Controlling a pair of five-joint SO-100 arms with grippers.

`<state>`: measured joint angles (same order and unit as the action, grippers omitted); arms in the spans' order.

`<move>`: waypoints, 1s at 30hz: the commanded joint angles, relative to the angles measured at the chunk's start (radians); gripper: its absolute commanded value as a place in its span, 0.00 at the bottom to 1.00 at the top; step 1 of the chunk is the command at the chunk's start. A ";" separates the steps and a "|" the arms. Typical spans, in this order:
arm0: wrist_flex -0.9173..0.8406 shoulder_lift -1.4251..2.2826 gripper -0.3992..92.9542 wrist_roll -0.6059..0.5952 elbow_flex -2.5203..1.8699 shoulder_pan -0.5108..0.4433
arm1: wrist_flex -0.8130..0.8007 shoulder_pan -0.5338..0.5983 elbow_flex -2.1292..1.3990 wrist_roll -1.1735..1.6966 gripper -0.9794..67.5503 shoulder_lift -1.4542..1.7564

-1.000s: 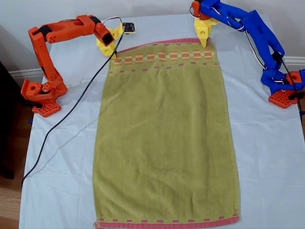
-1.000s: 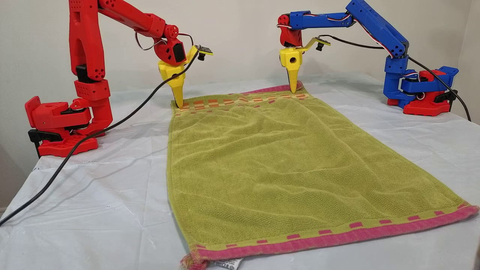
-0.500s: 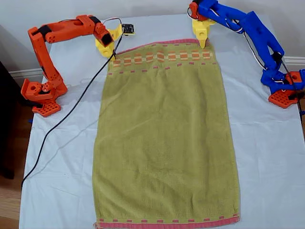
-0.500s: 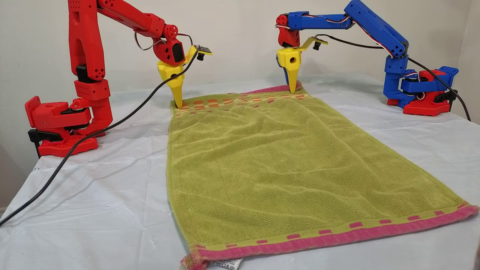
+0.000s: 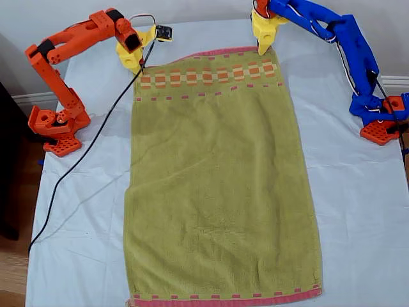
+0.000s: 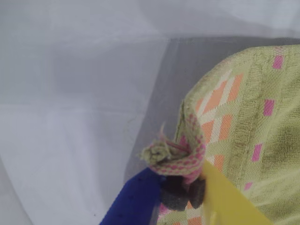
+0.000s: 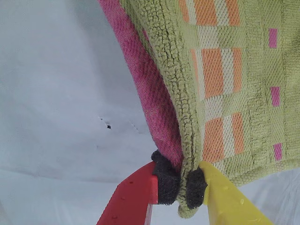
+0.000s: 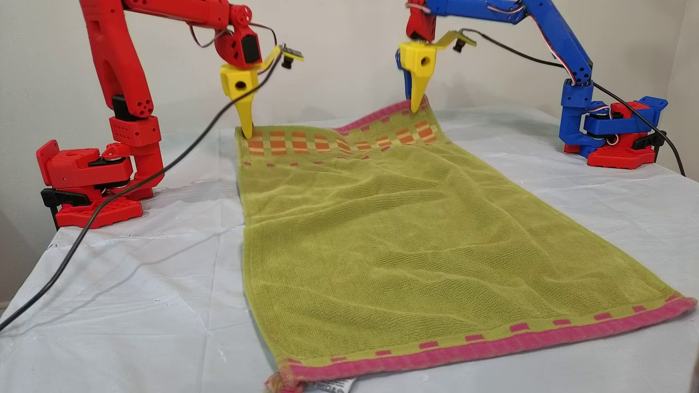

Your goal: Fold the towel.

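Observation:
The olive-green towel (image 5: 217, 179) lies lengthwise on the pale table sheet (image 5: 358, 204), its checked band at the far end. My first gripper (image 5: 262, 50), on the blue arm, is shut on the far corner at the exterior view's right, and the frayed pink hem is pinched between its pads (image 6: 180, 187). My second gripper (image 5: 137, 69), on the red arm, is shut on the other far corner, with the pink hem and green edge between its pads (image 7: 180, 185). In the other view both corners (image 8: 416, 106) (image 8: 247, 134) hang raised, and the far hem sags between them.
The red arm's base (image 5: 54, 128) stands at the exterior view's left edge, and a black cable (image 5: 83, 160) trails from it across the sheet. The blue arm's base (image 5: 380, 121) is at the right edge. A white tag (image 8: 327, 386) pokes from under the towel's near hem.
Both grippers have risen, still shut on the far corners. The checked end has come up off the sheet and the far edge now slopes up to the grippers.

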<state>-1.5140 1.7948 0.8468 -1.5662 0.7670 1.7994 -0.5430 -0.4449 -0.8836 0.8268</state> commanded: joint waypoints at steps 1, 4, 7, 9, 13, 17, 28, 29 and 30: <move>-0.067 0.117 0.01 -0.037 0.137 0.011 | 0.000 0.029 0.046 0.006 0.01 0.233; -0.155 0.141 0.01 -0.058 0.199 -0.008 | 0.000 0.055 0.011 0.000 0.01 0.295; -0.230 0.186 0.01 -0.069 0.238 -0.026 | 0.000 0.094 -0.018 -0.008 0.01 0.348; -0.270 0.221 0.01 -0.074 0.255 -0.041 | 0.000 0.120 -0.035 -0.015 0.01 0.377; -0.354 0.268 0.01 -0.074 0.299 -0.094 | 0.000 0.178 -0.071 -0.035 0.01 0.443; -0.422 0.302 0.01 -0.058 0.331 -0.183 | 0.000 0.236 -0.037 -0.080 0.01 0.503; -0.495 0.411 0.01 0.025 0.347 -0.417 | 0.000 0.383 -0.308 -0.229 0.01 0.765; -0.511 0.425 0.01 0.026 0.337 -0.430 | 0.000 0.399 -0.336 -0.239 0.01 0.787; -0.520 0.443 0.01 0.025 0.330 -0.443 | 0.000 0.414 -0.354 -0.249 0.01 0.801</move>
<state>-2.0049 2.1552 0.8652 -1.2579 0.3574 1.8009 -0.1641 -0.7716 -1.1060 1.4511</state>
